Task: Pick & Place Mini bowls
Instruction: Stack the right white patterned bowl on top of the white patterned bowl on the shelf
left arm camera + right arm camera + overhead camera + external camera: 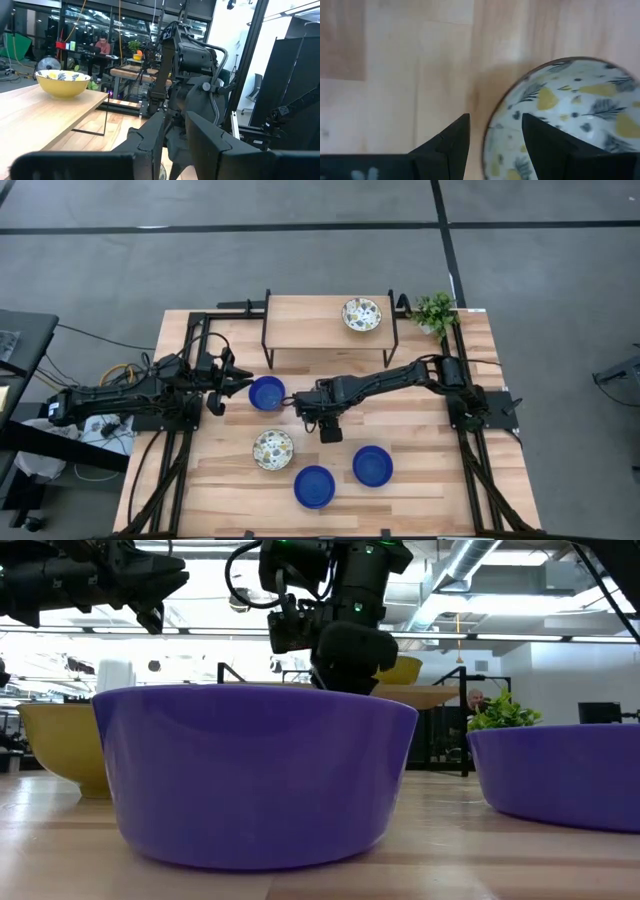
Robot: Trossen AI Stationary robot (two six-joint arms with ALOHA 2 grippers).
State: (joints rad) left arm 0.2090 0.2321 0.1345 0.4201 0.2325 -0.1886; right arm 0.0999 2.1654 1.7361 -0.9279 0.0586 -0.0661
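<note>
Five bowls show from above. One blue bowl sits mid-table. Two more blue bowls lie near the front edge, just apart from each other. A patterned bowl rests between the first blue bowl and the front pair. A second patterned bowl sits on the low shelf at the back of the table. A small plant stands at the shelf's right end.

The right claw points down over the table with its fingers well apart and nothing clamped. In its wrist view, the near rim of the table's patterned bowl shows between and beyond them. That bowl is blurred and cut off at the frame edge. Whether a finger touches the rim cannot be told.

The left claw is just left of the mid-table blue bowl. It does not meet the rim. The low view shows it raised high. Its wrist view shows a narrow gap between the fingers, with nothing in it. Past them, the right arm blocks part of the scene.

In the low view, the front blue bowl fills the middle. It hides the right claw's tips and the table behind. The other front bowl is cut off at the right edge.
</note>
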